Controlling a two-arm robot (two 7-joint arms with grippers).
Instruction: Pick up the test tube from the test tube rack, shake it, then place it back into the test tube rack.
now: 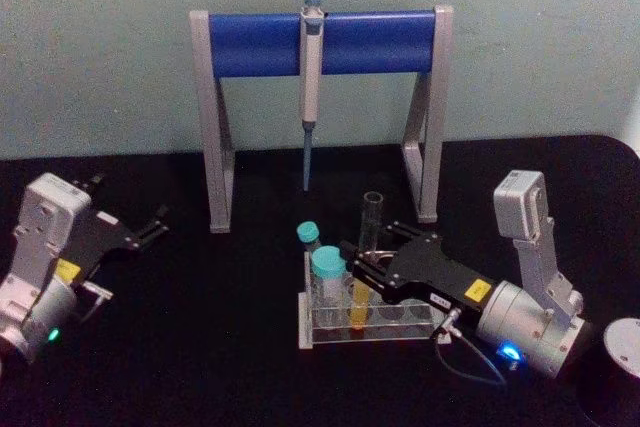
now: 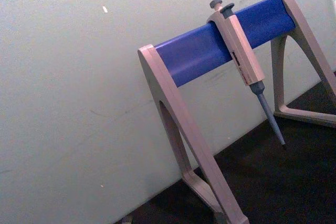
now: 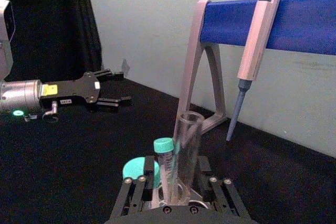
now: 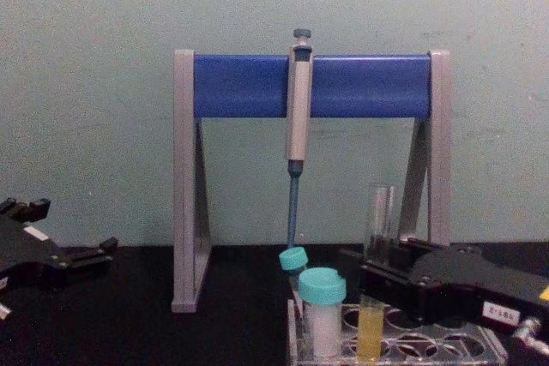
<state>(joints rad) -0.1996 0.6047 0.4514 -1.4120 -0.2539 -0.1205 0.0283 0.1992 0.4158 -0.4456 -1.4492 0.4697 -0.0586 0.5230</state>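
Here the right end effector (image 1: 362,265) releases the test tube (image 1: 366,259), labels unreadable.

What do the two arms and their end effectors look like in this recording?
Both arms end in silver-grey metal wrist housings with a pale grey camera module on top. Each end effector, left and right, is black with slim fingers and a yellow label. The left wrist shows a green light, the right a blue light and a thin loose cable.
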